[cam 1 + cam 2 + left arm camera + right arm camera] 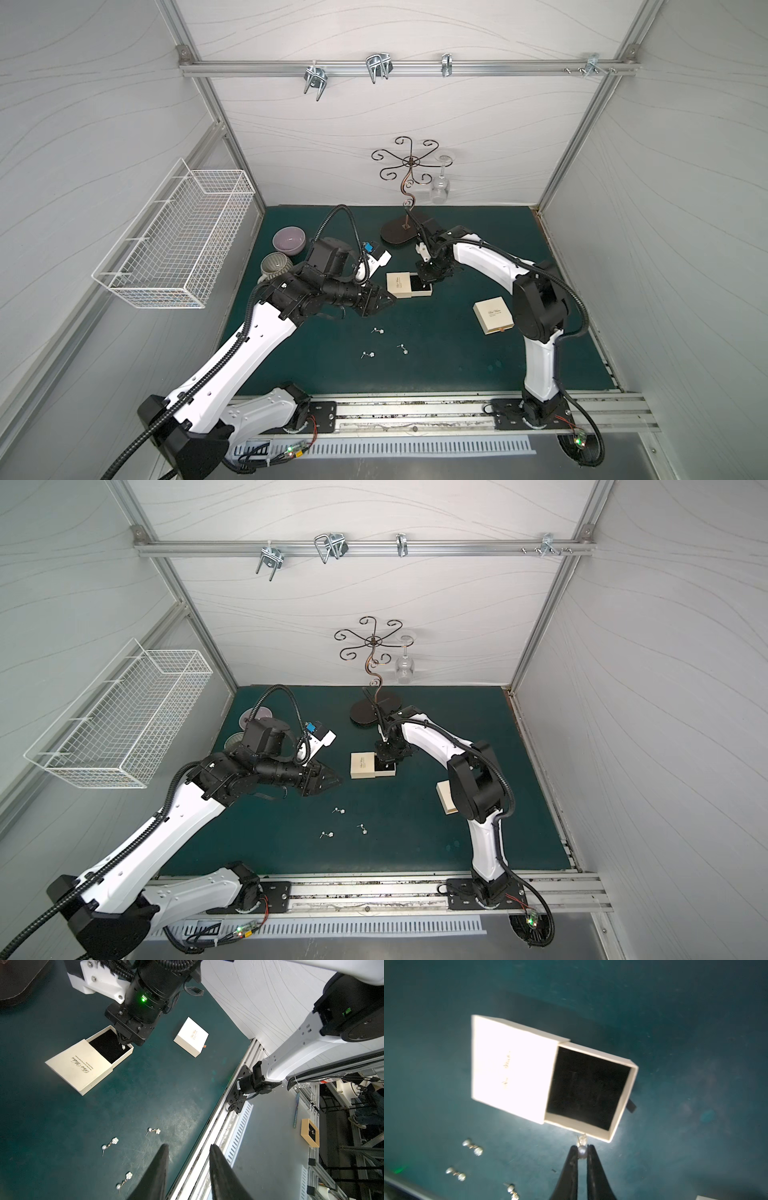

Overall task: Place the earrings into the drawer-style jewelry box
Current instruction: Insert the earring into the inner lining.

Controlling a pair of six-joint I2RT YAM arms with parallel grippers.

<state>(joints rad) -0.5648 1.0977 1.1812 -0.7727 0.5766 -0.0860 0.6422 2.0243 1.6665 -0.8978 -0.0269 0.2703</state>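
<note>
Right jaws pinch one earring [581, 1148] by its pearl, the rest sticking out past the tips. It hangs over the black-lined drawer [588, 1086] of the jewelry box [398, 284], near the drawer's outer rim.

Left jaws are spread with nothing between them, hovering beside the box's sleeve end.

Earrings, four counted:
- one held
- three loose on the green bench [457, 361], near the left jaws: earring [377, 331], earring [368, 354], earring [403, 349]

Boxes, two: the open one, and a shut box [493, 315] well apart from it.
</note>
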